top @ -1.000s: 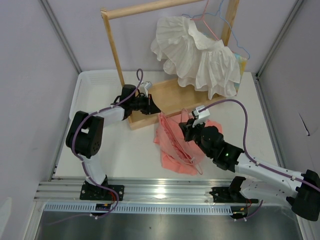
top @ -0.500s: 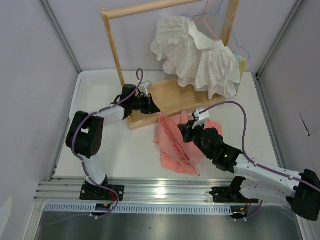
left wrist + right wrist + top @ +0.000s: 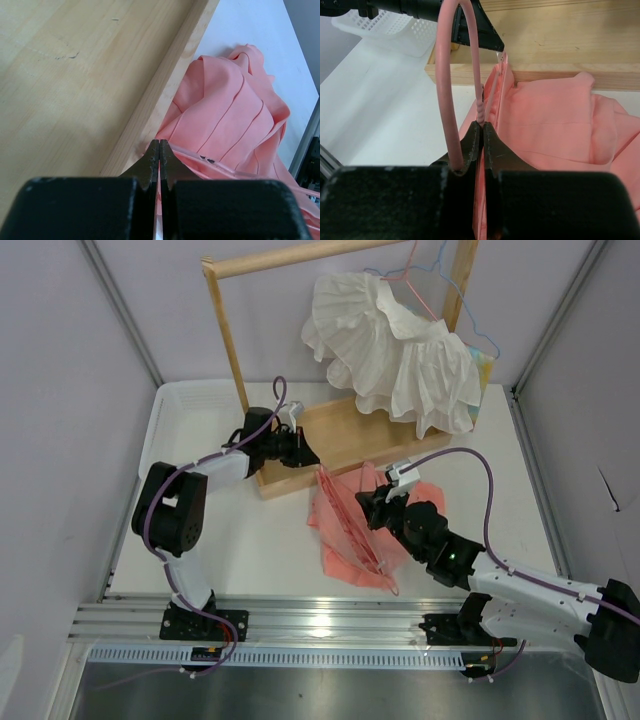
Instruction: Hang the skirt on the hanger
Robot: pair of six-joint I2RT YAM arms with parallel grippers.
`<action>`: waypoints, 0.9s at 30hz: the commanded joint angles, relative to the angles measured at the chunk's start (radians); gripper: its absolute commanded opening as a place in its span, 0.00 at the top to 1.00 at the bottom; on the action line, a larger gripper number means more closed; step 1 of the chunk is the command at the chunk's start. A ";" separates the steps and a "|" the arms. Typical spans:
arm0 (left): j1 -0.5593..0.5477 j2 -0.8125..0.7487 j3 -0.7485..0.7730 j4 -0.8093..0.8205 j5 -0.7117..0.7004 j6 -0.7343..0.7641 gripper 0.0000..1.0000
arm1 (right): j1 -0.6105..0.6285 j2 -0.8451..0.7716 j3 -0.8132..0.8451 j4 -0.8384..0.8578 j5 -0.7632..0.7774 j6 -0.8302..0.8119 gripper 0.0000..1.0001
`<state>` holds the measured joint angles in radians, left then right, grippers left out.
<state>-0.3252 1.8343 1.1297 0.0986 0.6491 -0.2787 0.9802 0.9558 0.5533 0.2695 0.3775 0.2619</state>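
The salmon-pink skirt (image 3: 345,565) lies crumpled on the white table against the wooden rack base; it also shows in the left wrist view (image 3: 225,115) and the right wrist view (image 3: 550,125). The pale-pink hanger (image 3: 350,530) lies slanted across it. My left gripper (image 3: 310,457) (image 3: 159,147) is shut on the skirt's waistband at the base edge. My right gripper (image 3: 366,502) (image 3: 483,127) is shut on the hanger's twisted neck, and the hook (image 3: 445,75) arches up over its left finger. In the right wrist view the left gripper (image 3: 490,42) pinches the waistband just beyond the wire's far end.
A wooden rack stands on its flat base (image 3: 340,435) at the back. A white ruffled garment (image 3: 400,350) hangs from its rail beside a light-blue hanger (image 3: 480,335). A white basket (image 3: 195,410) sits at the far left.
My right gripper has drawn slightly nearer and leftward with the hanger neck, and the hanger's near end has swung a little left. The left gripper has stayed put.
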 commanded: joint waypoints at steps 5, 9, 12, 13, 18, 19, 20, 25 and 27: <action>-0.014 -0.047 0.048 0.019 0.000 0.021 1.00 | 0.018 -0.031 -0.021 0.043 -0.020 0.004 1.00; -0.023 -0.049 0.053 0.010 0.020 0.026 1.00 | 0.018 -0.038 -0.024 0.045 -0.009 0.000 1.00; -0.032 -0.056 0.051 -0.007 0.017 0.036 1.00 | 0.018 -0.020 -0.021 0.048 0.034 -0.001 1.00; -0.034 -0.059 0.051 -0.010 0.014 0.036 1.00 | 0.018 -0.020 -0.026 0.059 0.044 -0.003 1.00; -0.034 -0.102 0.015 -0.020 -0.014 0.058 1.00 | 0.015 -0.035 -0.024 0.043 0.127 0.000 1.00; -0.034 -0.118 0.009 -0.026 -0.019 0.061 1.00 | 0.012 -0.045 -0.024 0.042 0.127 0.000 1.00; -0.034 -0.122 0.005 -0.030 -0.026 0.064 1.00 | 0.012 -0.049 -0.026 0.039 0.132 0.000 1.00; -0.032 -0.144 0.007 -0.045 -0.077 0.076 1.00 | 0.012 -0.077 -0.021 0.014 0.107 0.003 1.00; -0.034 -0.145 0.012 -0.048 -0.068 0.073 1.00 | 0.011 -0.080 -0.026 0.011 0.113 0.002 1.00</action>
<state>-0.3534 1.7386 1.1381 0.0406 0.5892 -0.2340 0.9932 0.8948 0.5293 0.2661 0.4488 0.2611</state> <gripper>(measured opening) 0.005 0.035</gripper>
